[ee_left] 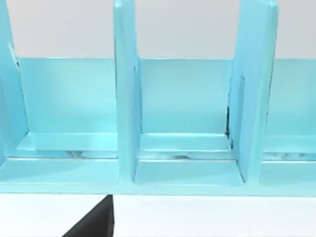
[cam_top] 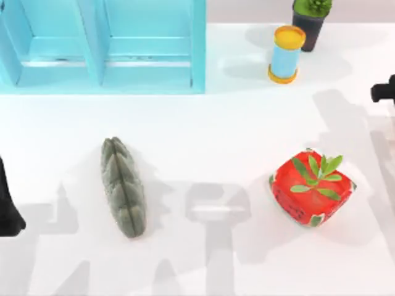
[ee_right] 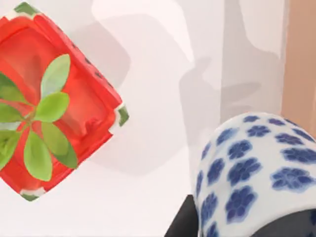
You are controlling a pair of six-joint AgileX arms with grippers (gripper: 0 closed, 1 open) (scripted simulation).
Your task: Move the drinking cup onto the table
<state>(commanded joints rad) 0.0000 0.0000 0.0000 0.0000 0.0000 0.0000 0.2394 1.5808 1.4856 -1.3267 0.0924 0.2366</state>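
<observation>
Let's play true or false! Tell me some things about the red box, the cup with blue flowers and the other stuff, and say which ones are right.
1. The red box has green leaves on top. True.
2. The drinking cup is plain white. False: it has dark blue flowers on it.
3. The light-blue cylinder stands beside the dark pot. True.
4. The grey-green cushion sits inside the shelf unit. False: it lies on the table.
5. The shelf unit is red. False: it is light blue.
</observation>
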